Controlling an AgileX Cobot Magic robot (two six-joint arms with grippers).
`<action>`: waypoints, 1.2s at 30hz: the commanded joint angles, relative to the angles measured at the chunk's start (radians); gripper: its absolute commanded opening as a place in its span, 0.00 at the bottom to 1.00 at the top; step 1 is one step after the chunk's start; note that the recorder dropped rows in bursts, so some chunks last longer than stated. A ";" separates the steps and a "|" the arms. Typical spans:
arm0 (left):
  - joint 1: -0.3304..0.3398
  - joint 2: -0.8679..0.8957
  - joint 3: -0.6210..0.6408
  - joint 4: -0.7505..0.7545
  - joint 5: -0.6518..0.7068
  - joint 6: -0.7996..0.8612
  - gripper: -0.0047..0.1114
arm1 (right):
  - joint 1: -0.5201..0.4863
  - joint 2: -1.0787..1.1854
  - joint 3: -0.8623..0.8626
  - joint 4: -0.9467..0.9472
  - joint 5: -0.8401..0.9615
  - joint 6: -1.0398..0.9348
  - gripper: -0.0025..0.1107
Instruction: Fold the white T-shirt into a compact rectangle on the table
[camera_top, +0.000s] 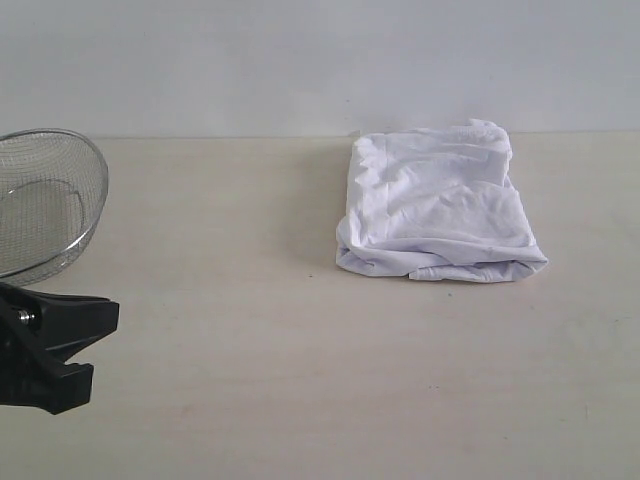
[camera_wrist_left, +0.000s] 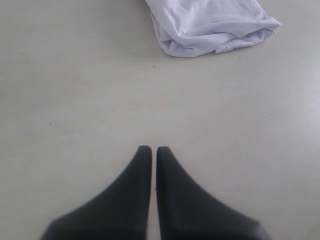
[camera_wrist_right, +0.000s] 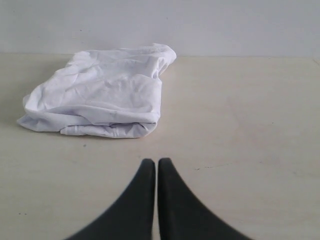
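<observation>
Left claw (camera_wrist_left: 150, 148): jaws pressed together, holding nothing, poised over the table (camera_top: 250, 380), well short of the cloth. Right claw (camera_wrist_right: 152, 161): likewise closed and empty, raised over the table, well away from the bundle. White T-shirt (camera_top: 440, 205): folded into a rumpled rectangle at the table's far side, right of centre; lettering hidden. Wire basket (camera_top: 45, 200): far left, apart. Judgement: folding looks essentially complete; any final tidying should press the loose front edge flat without dragging layers apart.
</observation>
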 joint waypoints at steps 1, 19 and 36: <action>0.002 -0.008 0.003 -0.006 -0.008 0.004 0.08 | -0.003 -0.005 0.004 -0.006 -0.005 0.003 0.02; 0.046 -0.111 0.003 0.054 -0.073 0.012 0.08 | -0.003 -0.005 0.004 -0.006 -0.007 0.010 0.02; 0.573 -0.905 0.303 0.054 -0.070 0.016 0.08 | -0.003 -0.005 0.004 0.010 -0.007 0.011 0.02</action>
